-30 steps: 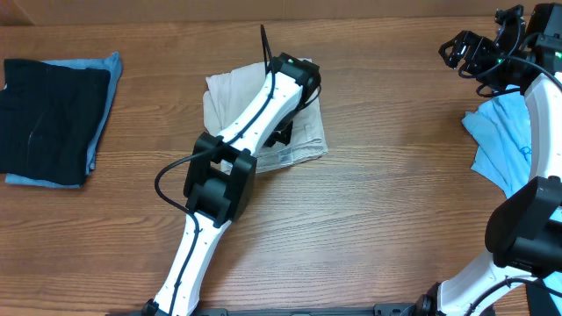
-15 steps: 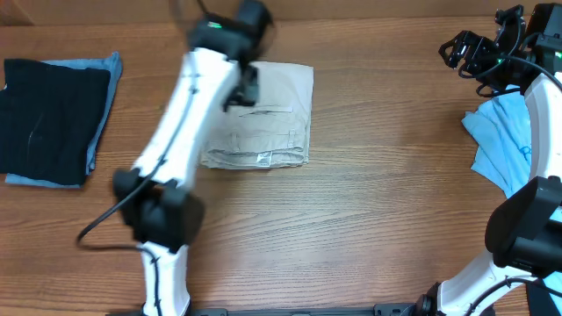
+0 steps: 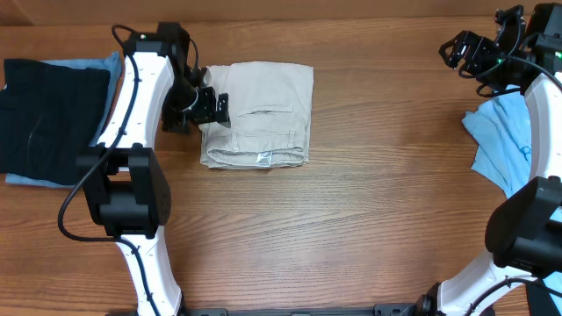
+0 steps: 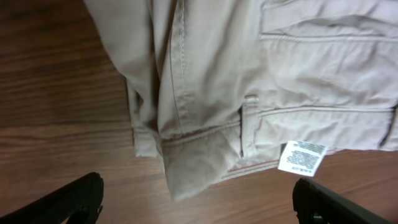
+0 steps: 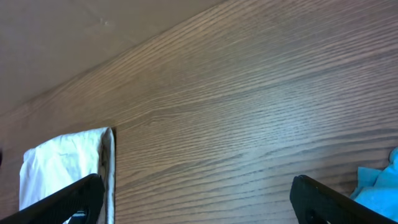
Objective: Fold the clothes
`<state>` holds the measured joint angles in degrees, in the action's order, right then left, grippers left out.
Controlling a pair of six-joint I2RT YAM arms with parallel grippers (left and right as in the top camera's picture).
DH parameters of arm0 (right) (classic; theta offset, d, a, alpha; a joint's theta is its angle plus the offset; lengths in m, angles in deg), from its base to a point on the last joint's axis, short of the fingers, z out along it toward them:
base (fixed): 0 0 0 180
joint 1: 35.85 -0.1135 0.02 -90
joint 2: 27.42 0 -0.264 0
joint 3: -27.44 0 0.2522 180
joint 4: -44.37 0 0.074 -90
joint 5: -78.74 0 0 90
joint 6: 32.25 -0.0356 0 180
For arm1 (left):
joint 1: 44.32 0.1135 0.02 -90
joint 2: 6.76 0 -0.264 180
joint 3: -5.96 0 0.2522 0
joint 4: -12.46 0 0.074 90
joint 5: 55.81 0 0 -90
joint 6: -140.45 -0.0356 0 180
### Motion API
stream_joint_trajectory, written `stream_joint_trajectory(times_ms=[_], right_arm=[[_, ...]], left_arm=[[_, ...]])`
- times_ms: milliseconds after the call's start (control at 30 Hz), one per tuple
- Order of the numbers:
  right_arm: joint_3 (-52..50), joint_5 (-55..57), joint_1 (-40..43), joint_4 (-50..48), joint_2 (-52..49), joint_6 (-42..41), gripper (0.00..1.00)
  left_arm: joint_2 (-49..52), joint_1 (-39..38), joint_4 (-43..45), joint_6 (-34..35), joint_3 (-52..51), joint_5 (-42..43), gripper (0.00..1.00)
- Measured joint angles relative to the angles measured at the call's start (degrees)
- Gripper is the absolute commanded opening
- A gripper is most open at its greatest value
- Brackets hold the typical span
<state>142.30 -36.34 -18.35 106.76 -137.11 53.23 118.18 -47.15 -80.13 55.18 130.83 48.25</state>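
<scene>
The clothes, a pair of pale beige shorts point(image 3: 262, 112), lie folded in a flat rectangle on the wooden table, left of centre at the back. My left gripper point(image 3: 212, 107) sits at their left edge, open and holding nothing. In the left wrist view the shorts point(image 4: 249, 81) fill the upper frame with a white label point(image 4: 301, 157) at the lower right. A folded corner ends just ahead of the left gripper point(image 4: 199, 210). My right gripper point(image 3: 460, 51) hovers open at the far back right, well away from the shorts point(image 5: 62, 163).
A black folded garment point(image 3: 44, 114) lies on a blue one point(image 3: 104, 75) at the left edge. A light blue T-shirt point(image 3: 502, 140) lies crumpled at the right, under my right arm; its edge point(image 5: 380, 190) shows in the right wrist view.
My left gripper opened and let go of the shorts, and the arm swung from over them to their left side. The shorts now lie flat and folded. The right arm stayed put.
</scene>
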Motion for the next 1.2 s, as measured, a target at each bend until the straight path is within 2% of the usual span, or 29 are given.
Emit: stream_joint_trajectory(times_ms=[167,433,633,933,1067,1200], right_arm=[[0.0,0.0,0.0,0.0,0.0,0.0,1.0],[0.0,0.0,0.0,0.0,0.0,0.0,1.0],[0.0,0.0,0.0,0.0,0.0,0.0,1.0],[0.0,0.0,0.0,0.0,0.0,0.0,1.0],[0.0,0.0,0.0,0.0,0.0,0.0,1.0],[0.0,0.0,0.0,0.0,0.0,0.0,1.0]], left_arm=[[0.1,-1.3,5.3,0.2,-5.1,-0.7,1.0],[0.1,-5.2,8.0,10.4,-5.8,-9.7,1.0],[0.1,-6.5,11.2,14.7,-10.8,-11.8,1.0],[-2.1,-6.6,22.3,16.0,-21.5,-11.5,1.0],[-2.7,-6.6,23.1,16.1,-22.4,-12.0,1.0],[-2.8,-7.0,23.3,13.0,-22.4,-13.3,1.0]])
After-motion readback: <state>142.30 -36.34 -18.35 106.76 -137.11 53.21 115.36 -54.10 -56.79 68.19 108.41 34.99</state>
